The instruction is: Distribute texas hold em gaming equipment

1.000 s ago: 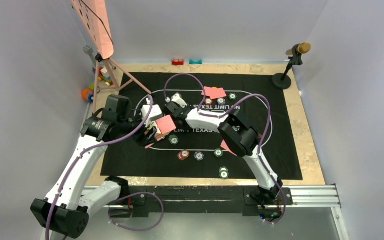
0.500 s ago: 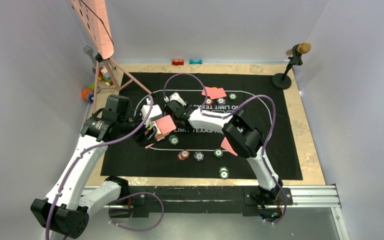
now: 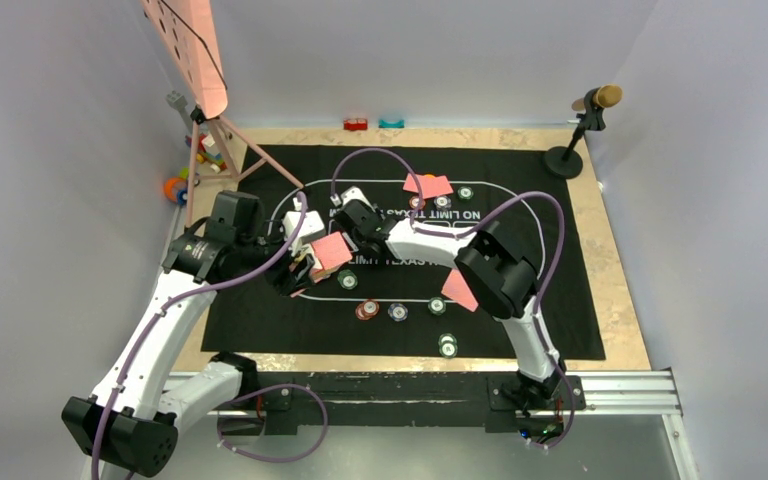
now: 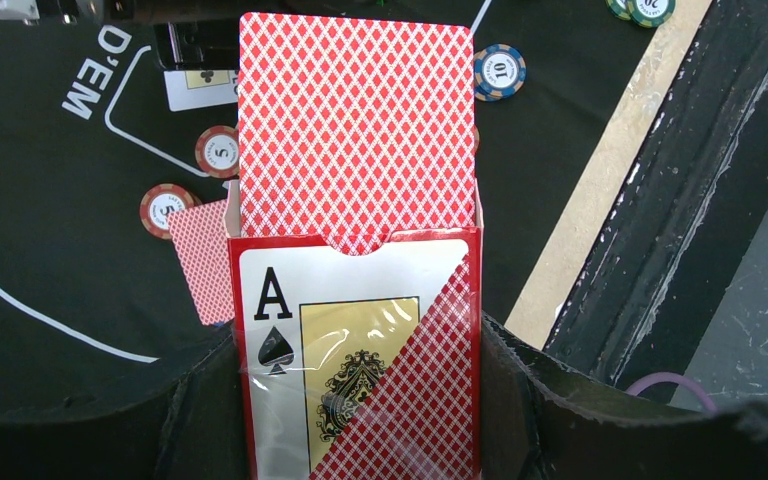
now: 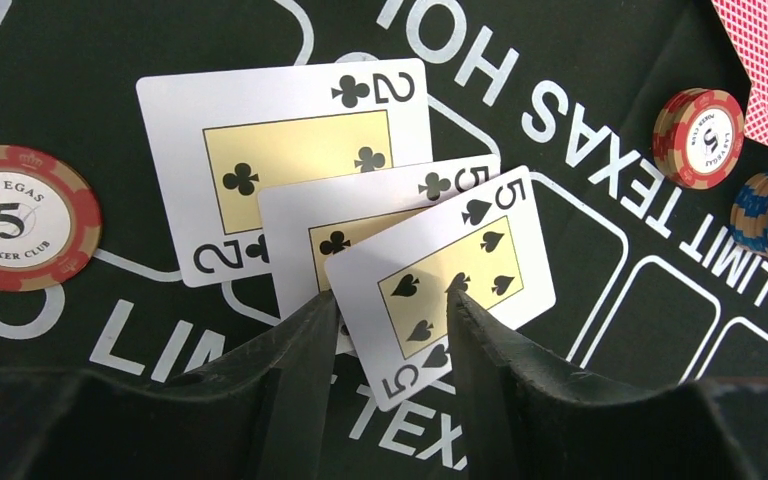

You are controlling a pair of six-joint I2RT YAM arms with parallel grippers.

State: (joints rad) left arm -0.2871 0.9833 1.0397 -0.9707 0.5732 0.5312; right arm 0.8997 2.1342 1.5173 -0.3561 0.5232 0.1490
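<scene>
Dragging is the main hazard on the black mat (image 3: 580,260). The right arm folds in from its base and stretches left across the centre. The right gripper (image 5: 385,310) is low, fingers parted, over the five of spades (image 5: 450,265), which overlaps the five of clubs (image 5: 360,215) and two of clubs (image 5: 280,160); a fingertip catching on lift-off could skew that face-up row. The left arm bends inward, its left gripper (image 4: 360,400) clamped on the card box (image 4: 290,330); the red-backed card (image 4: 355,120) jutting from it might slide out.
</scene>
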